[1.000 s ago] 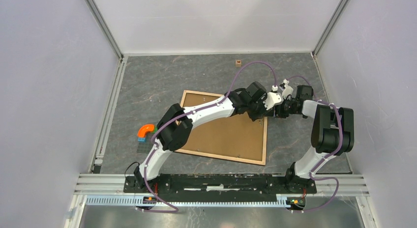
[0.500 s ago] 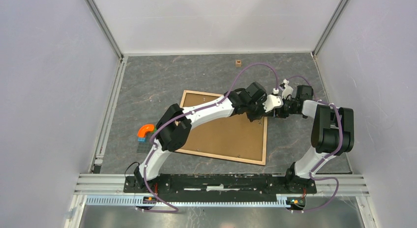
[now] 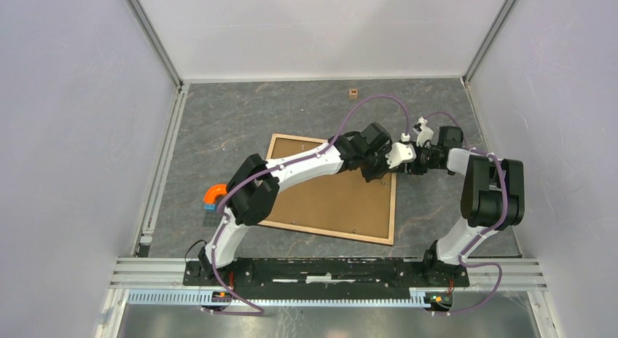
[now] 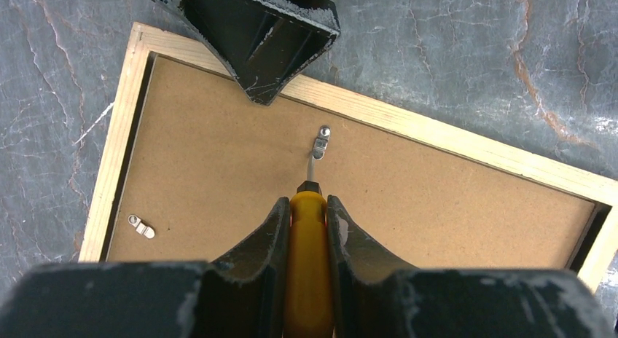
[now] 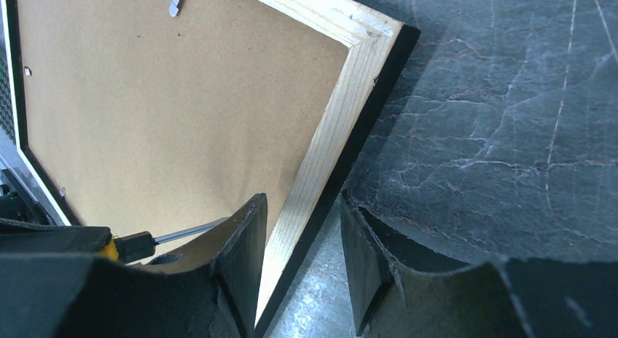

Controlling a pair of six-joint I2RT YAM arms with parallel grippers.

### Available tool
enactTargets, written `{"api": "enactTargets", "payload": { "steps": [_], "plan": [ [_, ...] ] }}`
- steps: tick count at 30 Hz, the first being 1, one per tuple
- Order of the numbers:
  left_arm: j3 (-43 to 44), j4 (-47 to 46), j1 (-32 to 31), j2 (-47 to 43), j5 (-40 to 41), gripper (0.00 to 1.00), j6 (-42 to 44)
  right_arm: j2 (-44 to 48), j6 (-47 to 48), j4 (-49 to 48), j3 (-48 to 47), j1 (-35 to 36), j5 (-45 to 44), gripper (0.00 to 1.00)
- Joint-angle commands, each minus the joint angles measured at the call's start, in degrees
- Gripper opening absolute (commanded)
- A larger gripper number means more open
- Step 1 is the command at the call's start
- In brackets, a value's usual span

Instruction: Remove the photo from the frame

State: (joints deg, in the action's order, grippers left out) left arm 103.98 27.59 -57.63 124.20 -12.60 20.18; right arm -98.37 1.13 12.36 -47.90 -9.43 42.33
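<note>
Currently, item one: the frame (image 3: 328, 203) lies flat on the grey marbled worktop (image 3: 255, 112), back upward, so you see brown fibreboard edged in light wood, with the thin black border showing along its outer and inner sides. The photo is out of sight in all three views. Item two: your left tool (image 3: 375, 169) reaches over the frame's far right area, and its fingers are pressed together on the yellow handle of a screwdriver (image 4: 308, 265). In the left wrist view (image 4: 307, 203) the bare shaft runs forward over the fibreboard (image 4: 218, 185), and its tip meets a small metal turn clip (image 4: 319, 143) that sits just inside the far wooden rim. A second clip (image 4: 141, 226) lies well apart from it, near another rim of the back. Item three: your right tool (image 3: 399, 163) stands at the frame's far right corner, close beside the left one. In the right wrist view its fingers (image 5: 244, 243) are parted (image 5: 300, 201) and straddle the rim, one over the board side and one over the worktop outside the black border; you cannot tell whether they press on the wood. The screwdriver's shaft (image 5: 186, 232) shows just beside the inner finger. Item four: an orange curved piece (image 3: 215, 194) on a blue base rests on the worktop just left of the frame, and a small brown object (image 3: 353, 92) sits near the far wall.
</note>
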Motion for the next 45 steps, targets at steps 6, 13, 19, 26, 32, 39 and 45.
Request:
{"api": "enactTargets", "payload": {
  "steps": [6,13,19,26,32,39,45],
  "plan": [
    [-2.0,5.2,0.3,-4.1,-4.2,0.02,-0.9,-1.1,2.9,4.2,0.2,1.1,-5.8,0.48],
    [-9.5,0.6,6.1,-13.5,-8.2,0.02,-7.8,5.5,3.9,4.3,3.8,2.9,-10.8,0.51],
    [-16.3,-0.8,12.0,-20.9,-9.7,0.02,-9.6,4.0,4.6,2.6,4.0,7.0,-16.5,0.46],
    [-23.6,-0.4,16.4,-27.9,-8.7,0.02,-7.3,-5.1,8.4,3.5,-6.7,7.1,-22.8,0.19],
    [-29.3,-0.4,16.5,-32.5,-8.3,0.02,-5.4,-16.6,13.8,6.1,-22.6,7.6,-19.8,0.00],
    [-32.9,-0.3,16.4,-35.0,-9.1,0.02,-2.9,-26.8,18.5,12.2,-42.9,13.2,-8.8,0.00],
    [-32.7,0.5,16.5,-34.5,-9.5,0.02,-2.6,-29.5,17.1,13.8,-53.9,17.8,-6.5,0.13]
  ]
}}
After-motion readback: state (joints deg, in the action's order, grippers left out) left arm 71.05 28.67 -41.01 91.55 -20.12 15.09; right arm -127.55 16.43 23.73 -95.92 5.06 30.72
